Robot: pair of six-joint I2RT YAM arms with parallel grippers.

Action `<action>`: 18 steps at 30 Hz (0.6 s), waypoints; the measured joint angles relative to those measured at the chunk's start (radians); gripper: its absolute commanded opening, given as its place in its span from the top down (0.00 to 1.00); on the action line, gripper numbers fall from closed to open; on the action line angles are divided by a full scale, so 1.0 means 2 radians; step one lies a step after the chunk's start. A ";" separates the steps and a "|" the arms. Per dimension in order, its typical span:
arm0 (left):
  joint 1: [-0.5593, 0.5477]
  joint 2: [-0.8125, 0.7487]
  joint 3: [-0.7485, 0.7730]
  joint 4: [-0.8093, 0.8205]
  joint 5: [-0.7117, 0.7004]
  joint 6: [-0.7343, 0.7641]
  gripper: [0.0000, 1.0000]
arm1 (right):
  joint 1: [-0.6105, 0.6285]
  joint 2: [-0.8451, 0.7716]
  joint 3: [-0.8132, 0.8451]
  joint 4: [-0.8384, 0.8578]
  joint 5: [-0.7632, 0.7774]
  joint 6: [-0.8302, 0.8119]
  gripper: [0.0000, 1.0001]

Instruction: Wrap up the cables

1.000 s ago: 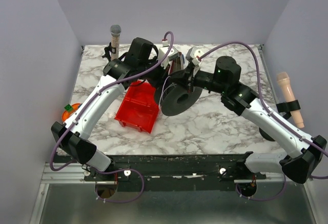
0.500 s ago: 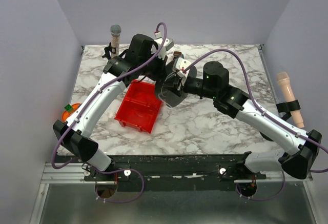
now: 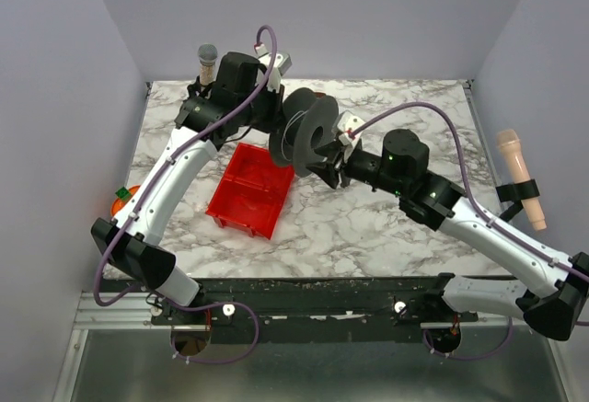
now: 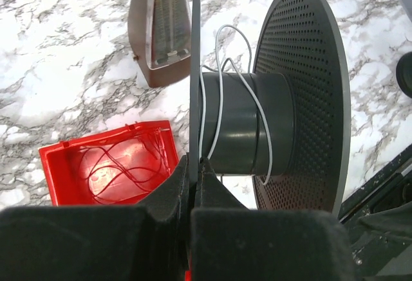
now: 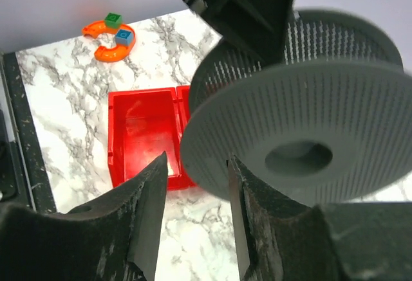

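**White cable: few turns on**

Early in the job, I'd say. Cable [image 4: 221,101] has only a few loose turns around the core of the spool [image 4: 244,126]. The strands cross each other, not tight or side by side, and one slack loop stands up off the core between the flanges. Most of the core is bare black plastic. A dark red cable lies in the bin [image 4: 103,134], in thin curling loops on the red floor. I can't trace a run between bin and spool in any view.

Spool is up off the table [image 3: 386,227], turned on edge, near the bin's far right corner in the top view. Left gripper [image 4: 193,165] has it, fingers pressed together on the rim of the near flange, a thin-edge pinch only. Right gripper [image 5: 196,162] is spread, jaws apart close to the other flange. From its wrist view I can't tell if either finger touches the disc. It grips nothing.

Left to do, as I judge it: tidy the slack turns.

Cable reads as thread-thin, white and springy, holding its curl, far thinner than the spool core. My guess is it slips off the core or snags on the flange perforations if tension drops.
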 measured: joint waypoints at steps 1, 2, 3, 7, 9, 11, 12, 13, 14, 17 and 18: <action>0.003 -0.001 0.000 0.001 0.000 -0.003 1.00 | -0.001 -0.009 -0.009 0.005 0.007 0.013 0.44; 0.006 -0.002 0.002 0.000 0.000 -0.006 1.00 | -0.004 -0.021 -0.023 0.014 0.013 0.029 0.41; 0.008 -0.002 0.005 -0.001 0.000 -0.009 1.00 | -0.007 -0.034 -0.043 0.028 0.016 0.048 0.38; 0.019 -0.003 0.035 -0.001 0.000 -0.020 1.00 | -0.033 -0.090 -0.163 0.107 0.017 0.131 0.32; 0.020 -0.005 0.051 0.000 0.000 -0.024 1.00 | -0.050 -0.105 -0.215 0.140 0.013 0.166 0.32; 0.021 -0.007 0.068 0.000 0.001 -0.027 1.00 | -0.069 -0.108 -0.250 0.169 0.003 0.198 0.32; 0.021 -0.009 0.076 0.000 0.002 -0.028 1.00 | -0.075 -0.107 -0.259 0.180 0.000 0.209 0.32; 0.021 -0.012 0.082 0.000 0.003 -0.030 1.00 | -0.081 -0.105 -0.266 0.194 -0.004 0.219 0.31; 0.021 -0.015 0.088 -0.001 0.004 -0.032 1.00 | -0.086 -0.101 -0.271 0.212 -0.007 0.229 0.30; 0.021 -0.021 0.098 -0.003 0.006 -0.036 1.00 | -0.089 -0.080 -0.278 0.280 -0.019 0.252 0.27; 0.021 -0.023 0.101 -0.003 0.006 -0.038 1.00 | -0.089 -0.072 -0.283 0.308 -0.023 0.260 0.27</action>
